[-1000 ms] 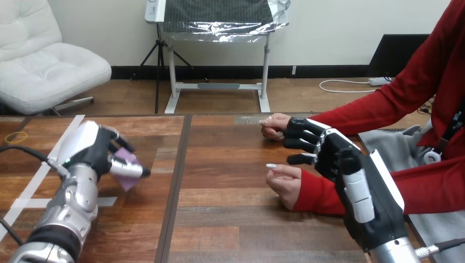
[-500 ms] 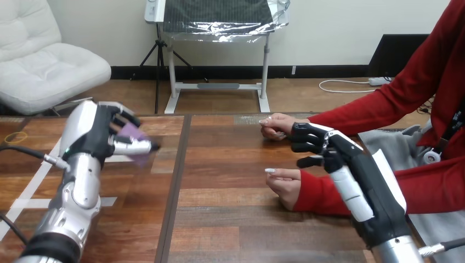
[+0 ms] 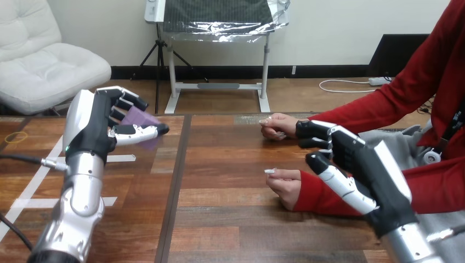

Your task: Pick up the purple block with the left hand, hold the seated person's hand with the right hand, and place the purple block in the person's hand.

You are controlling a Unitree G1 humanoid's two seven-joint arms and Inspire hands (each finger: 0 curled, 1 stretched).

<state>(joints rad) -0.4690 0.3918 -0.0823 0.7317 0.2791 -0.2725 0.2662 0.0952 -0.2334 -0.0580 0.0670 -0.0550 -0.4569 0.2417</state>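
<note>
Two changes are noted over the last second.

1. The left hand (image 3: 96,129), at 9 o'clock in the head view, has risen clear of the table (image 3: 230,219). Its fingers and thumb are clamped on the purple block (image 3: 138,116), which is carried above the surface. Pick-up is judged complete.
2. The right hand (image 3: 351,159), at 4 o'clock, has swung its thumb outward. Fingers and thumb stand apart and grip nothing. Its fingertips lie by the wrist of the person's far hand (image 3: 276,125); contact cannot be confirmed.

The person's near hand (image 3: 285,183) rests curled at 6 o'clock from the far one. The hand-hold is judged outstanding.

Surface: wooden planks, with white tape strips (image 3: 33,189) at 8 o'clock. The run from 9 to 3 o'clock, block to person, is bare wood.
</note>
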